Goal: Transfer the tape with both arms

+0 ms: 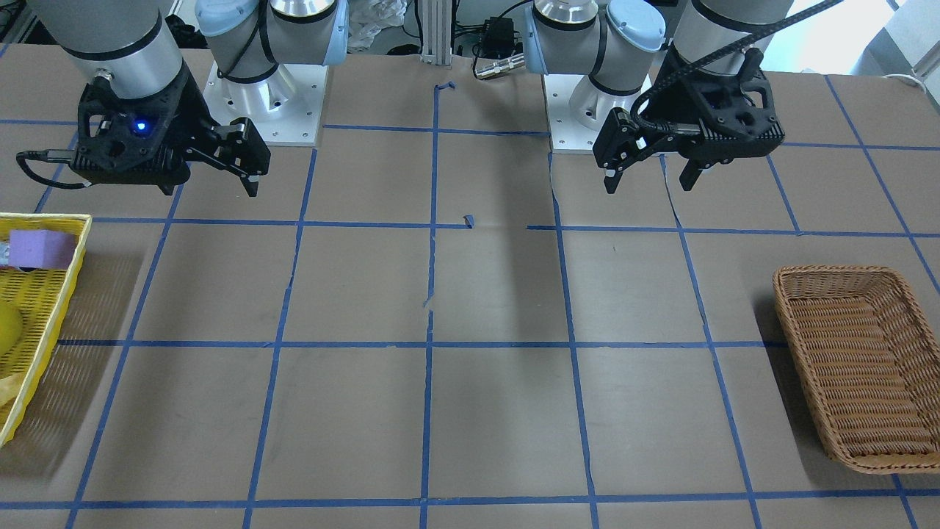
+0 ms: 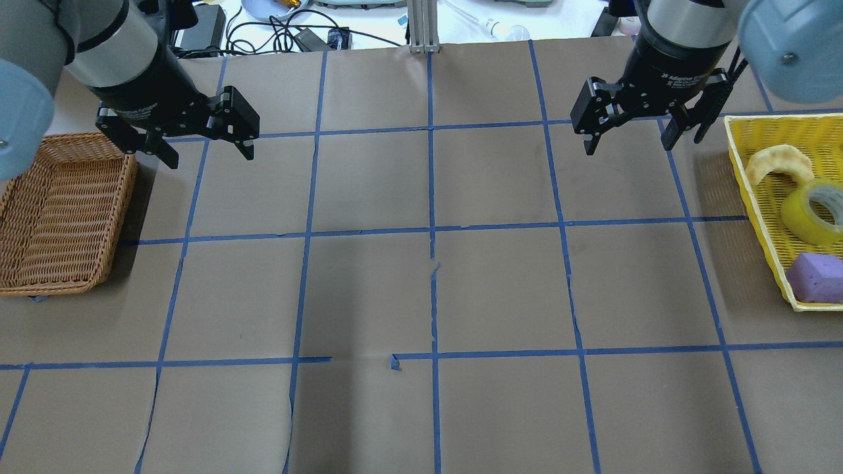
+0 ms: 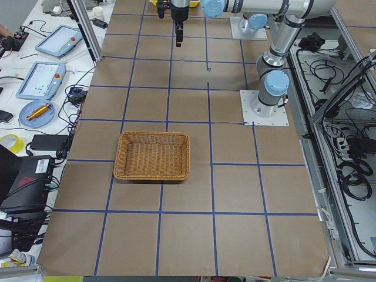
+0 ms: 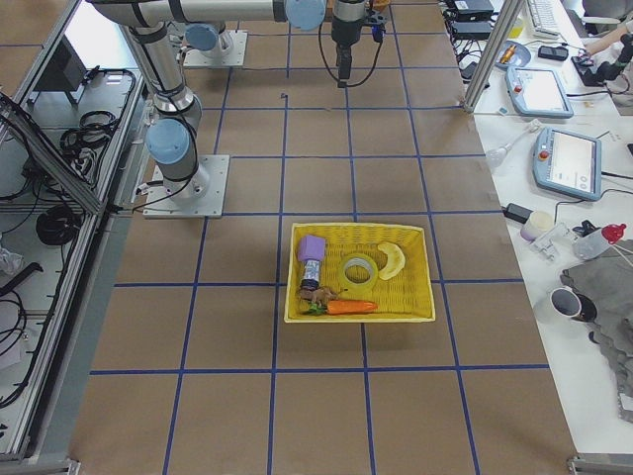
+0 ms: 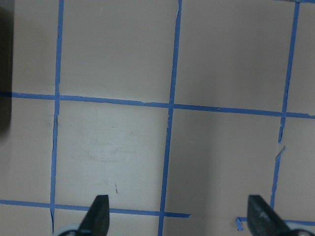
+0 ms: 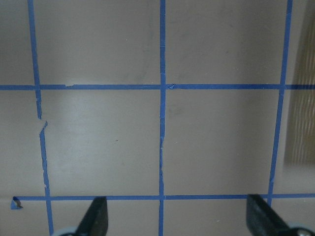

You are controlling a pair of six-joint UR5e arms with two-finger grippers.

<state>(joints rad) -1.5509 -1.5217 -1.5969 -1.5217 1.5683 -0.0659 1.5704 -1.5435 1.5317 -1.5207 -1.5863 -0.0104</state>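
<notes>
Both pairs of jaws stand wide apart, gripping nothing, as the left gripper [image 2: 209, 155] and right gripper [image 2: 627, 146] hang above the table [image 2: 369, 296]. The tape [image 2: 801, 218] lies in the yellow basket [image 2: 770, 131] near the right gripper, next to a purple block [image 2: 816, 276].

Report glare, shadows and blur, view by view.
Front-facing: bright glare bleaches the top right corner; a soft shadow band runs down the table centre. Overhead: sharp; the tape looks glossy. Left wrist: soft, fingertips blurred, dark patch at left edge. Right wrist: pale sheen at left.

Robot lab: teach pendants [image 3: 40, 79], cables [image 3: 356, 170], taped table [image 2: 369, 184].
</notes>
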